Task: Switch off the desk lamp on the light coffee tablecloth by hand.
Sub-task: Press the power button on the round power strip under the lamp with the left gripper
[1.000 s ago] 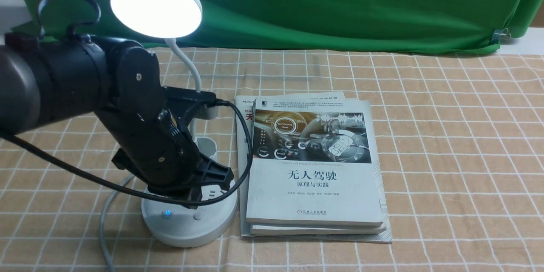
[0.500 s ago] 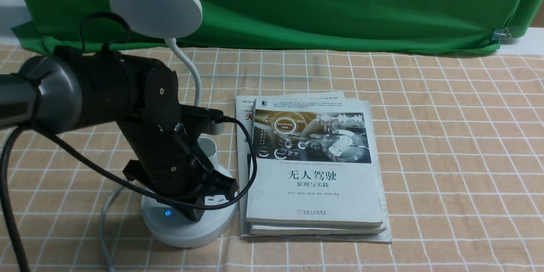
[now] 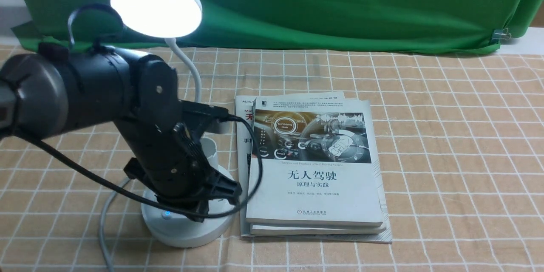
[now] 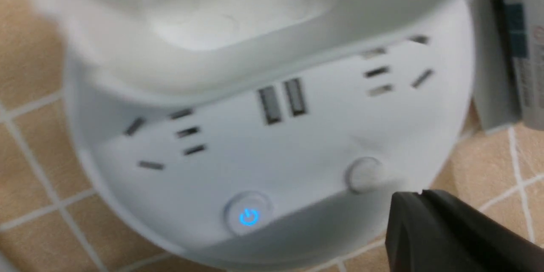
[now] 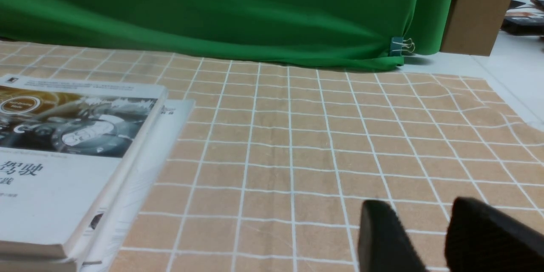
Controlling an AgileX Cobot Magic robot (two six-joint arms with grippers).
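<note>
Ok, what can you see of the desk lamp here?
The desk lamp is white, plastic-looking, upright on the light coffee tablecloth: round disc head lit, thin bent neck, small cup holder, round base with sockets, two slots, a blue-glowing power button and a plain button. A grey cord leaves it. The left pincer, shut, sits beside the plain button; contact unclear.

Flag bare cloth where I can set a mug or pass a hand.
Free: the wide tablecloth right of the books, running back to the green backdrop; also the strip between books and backdrop. Crowded: the left, where the left end effector hangs over the lamp base, tight against the books, with the cord curling beside it.
</note>
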